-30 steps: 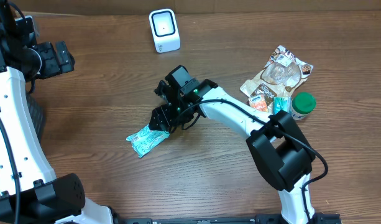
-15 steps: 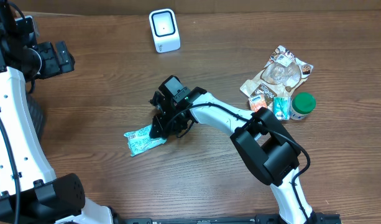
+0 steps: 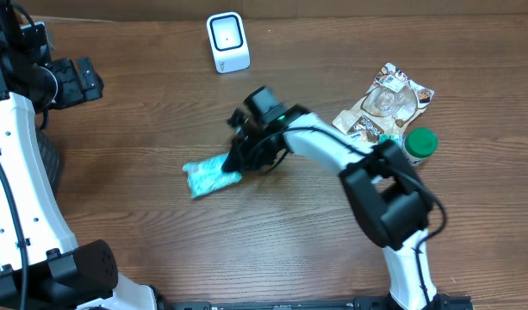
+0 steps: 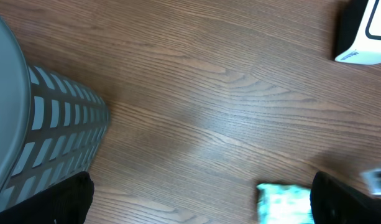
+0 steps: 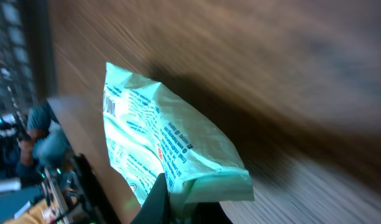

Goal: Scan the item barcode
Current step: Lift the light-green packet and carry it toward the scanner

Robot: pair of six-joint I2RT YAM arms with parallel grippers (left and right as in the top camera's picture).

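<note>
Fingers [image 5: 154,205] of my right gripper [image 3: 239,162] are pinched shut on one end of the mint-green packet [image 3: 210,177]. The rest of it sticks out to the left over the wooden table [image 3: 143,241]. My left gripper [image 3: 84,81] is wide open, far off at the table's edge. The packet has small print and thin black stripes, too blurry to read. The white scanner [image 3: 227,41] stands at the back. A green-lidded jar [image 3: 419,145] sits by snack bags [image 3: 386,102]. I cannot see inside the grey slatted bin [image 4: 50,134].
</note>
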